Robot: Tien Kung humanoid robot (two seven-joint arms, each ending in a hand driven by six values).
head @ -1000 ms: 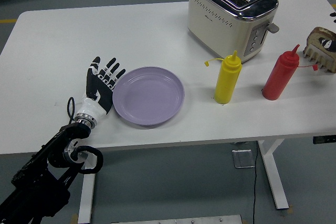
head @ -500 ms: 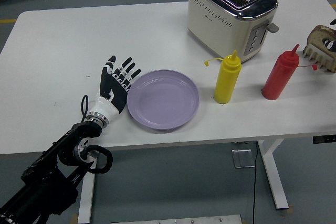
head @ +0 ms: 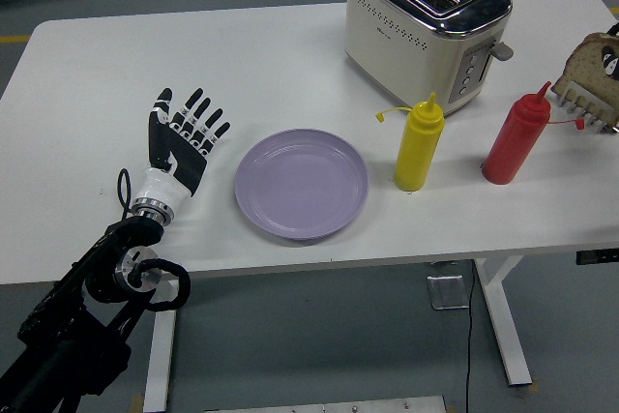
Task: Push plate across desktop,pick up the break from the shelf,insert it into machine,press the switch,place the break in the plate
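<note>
At lower left, the left hand (head: 181, 139) hangs flat with fingers spread, holding nothing, clear of the plate (head: 302, 184) at centre. The push looks finished, I'd say; next comes drawing the left hand further back from the plate. Counting: one plate, one toaster (head: 426, 21) at top, one yellow bottle (head: 419, 144), one red bottle (head: 516, 137), one slice.

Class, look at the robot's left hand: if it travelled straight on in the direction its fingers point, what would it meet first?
The left hand is open, fingers pointing toward the table's far edge and slightly right. That line crosses only bare white table; the purple plate lies off to its right. The way looks free, though depth is uncertain.
</note>
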